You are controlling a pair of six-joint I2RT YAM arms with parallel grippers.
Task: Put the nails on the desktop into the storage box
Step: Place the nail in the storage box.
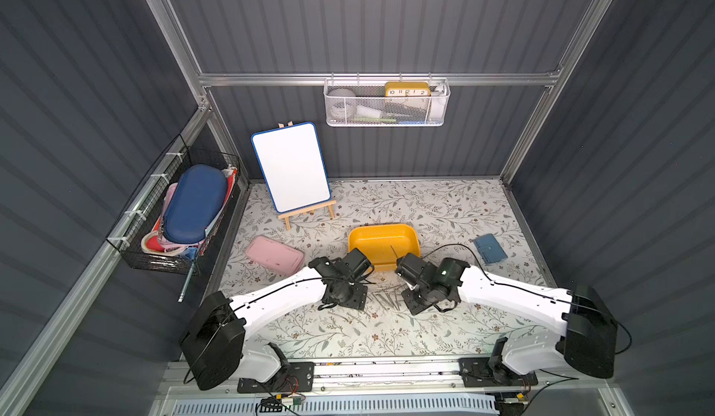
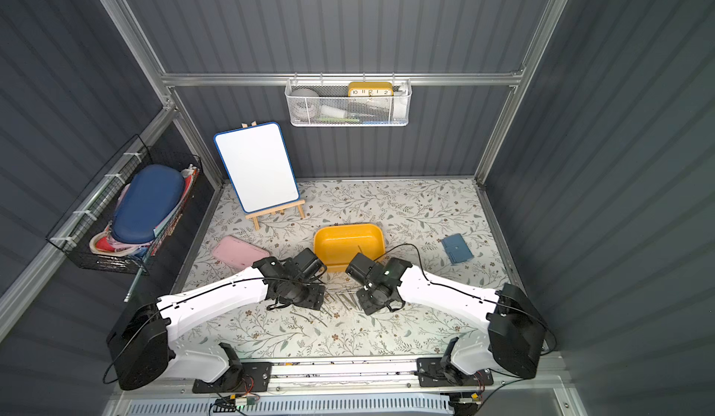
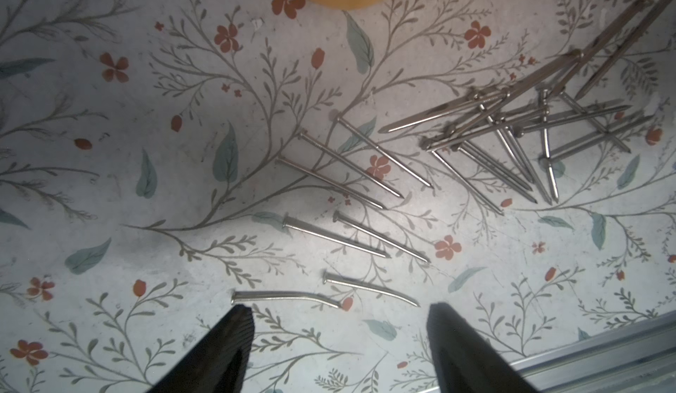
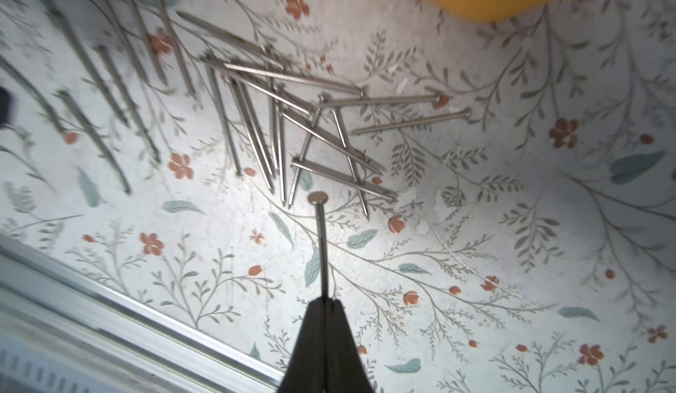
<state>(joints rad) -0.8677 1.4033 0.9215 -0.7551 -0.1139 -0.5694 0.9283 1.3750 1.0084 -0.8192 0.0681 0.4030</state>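
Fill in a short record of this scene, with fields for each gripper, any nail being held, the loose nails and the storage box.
left gripper: open, empty, close to two bent nails
right gripper: shut on the held nail
held nail: pinched near its point, head away from the gripper
loose nails: on the desktop, some apart, many crossing in a pile
storage box: yellow, on the desktop just beyond the nails
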